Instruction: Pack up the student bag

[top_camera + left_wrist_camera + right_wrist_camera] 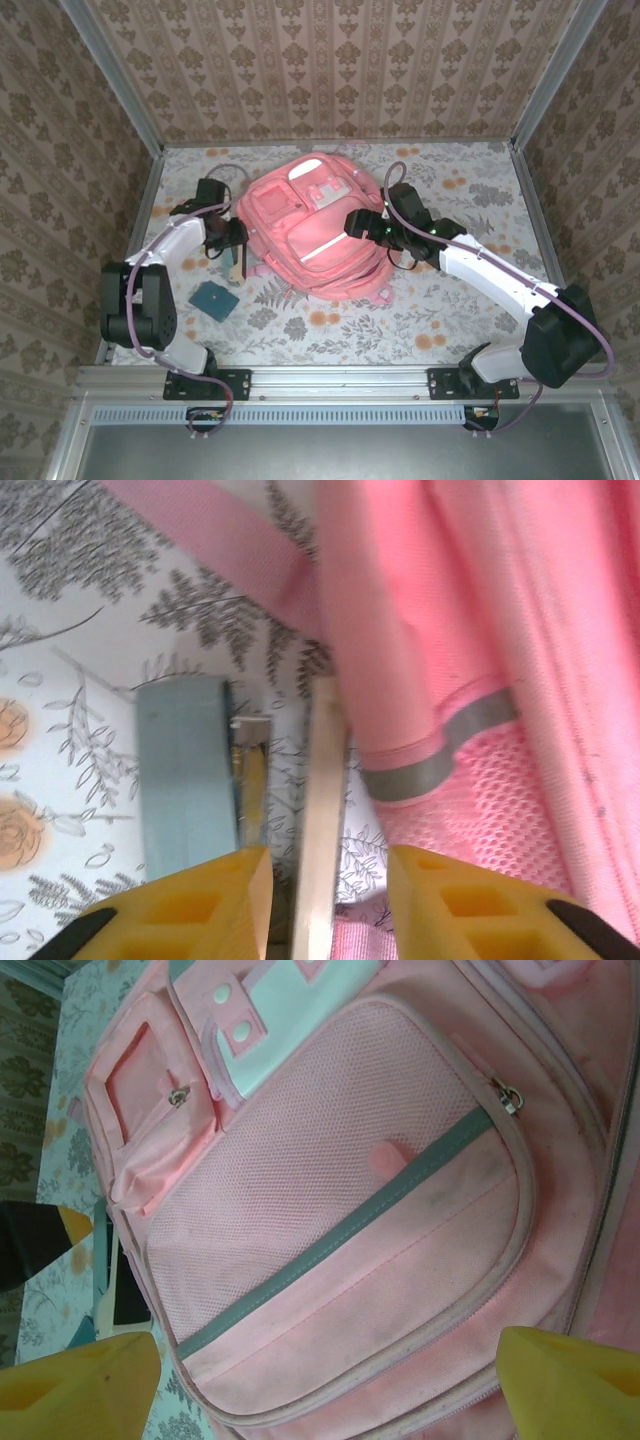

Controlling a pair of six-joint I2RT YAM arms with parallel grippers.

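At centre of floral-print table, large soft pink fabric student bag lies flat, front pockets up; right gripper above bag's mesh front pocket, fingers spread wide, holding nothing; left gripper at bag's left edge, fingers apart astride pale flat strip, gap each side; teal flat block just beside strip.
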